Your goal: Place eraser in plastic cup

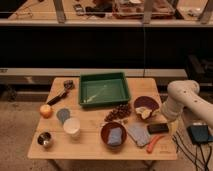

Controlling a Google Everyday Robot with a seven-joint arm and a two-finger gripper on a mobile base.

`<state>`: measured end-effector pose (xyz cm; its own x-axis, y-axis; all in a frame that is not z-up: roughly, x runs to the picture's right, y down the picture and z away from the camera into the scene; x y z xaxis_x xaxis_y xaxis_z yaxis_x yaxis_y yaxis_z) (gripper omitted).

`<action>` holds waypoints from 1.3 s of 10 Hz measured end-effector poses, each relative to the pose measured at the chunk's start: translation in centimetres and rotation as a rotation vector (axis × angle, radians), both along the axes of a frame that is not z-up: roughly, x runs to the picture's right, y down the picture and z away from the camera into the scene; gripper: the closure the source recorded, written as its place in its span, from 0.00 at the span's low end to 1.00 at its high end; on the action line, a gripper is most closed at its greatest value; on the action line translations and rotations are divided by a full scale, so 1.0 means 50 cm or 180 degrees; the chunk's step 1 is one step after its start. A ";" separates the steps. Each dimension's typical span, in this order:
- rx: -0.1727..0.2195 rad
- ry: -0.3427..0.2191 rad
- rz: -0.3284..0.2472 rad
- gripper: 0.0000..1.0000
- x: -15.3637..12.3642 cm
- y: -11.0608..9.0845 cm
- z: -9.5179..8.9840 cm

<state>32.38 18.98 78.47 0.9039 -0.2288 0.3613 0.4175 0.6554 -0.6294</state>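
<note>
Gripper (160,121) hangs right by the eraser (158,129) (grip state unclear); plastic cup (72,127) well apart.

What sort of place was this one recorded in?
Likely a robotics lab or test area: a wooden table laid out with props like a green tray and plastic cup, and a robot arm whose gripper sits low at the table's right edge by the eraser.

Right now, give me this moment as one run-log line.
gripper: at right end of table, beside eraser | eraser: flat on table | plastic cup: opposite end, eraser not inside
</note>
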 end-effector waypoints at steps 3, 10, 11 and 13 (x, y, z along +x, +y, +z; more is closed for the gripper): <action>-0.0018 0.0014 -0.0043 0.20 -0.003 -0.004 -0.026; -0.0210 -0.0019 0.0046 0.20 0.007 0.021 -0.019; -0.0240 -0.0013 0.0062 0.20 0.010 0.027 -0.012; -0.0274 0.0011 0.0089 0.20 0.016 0.034 0.000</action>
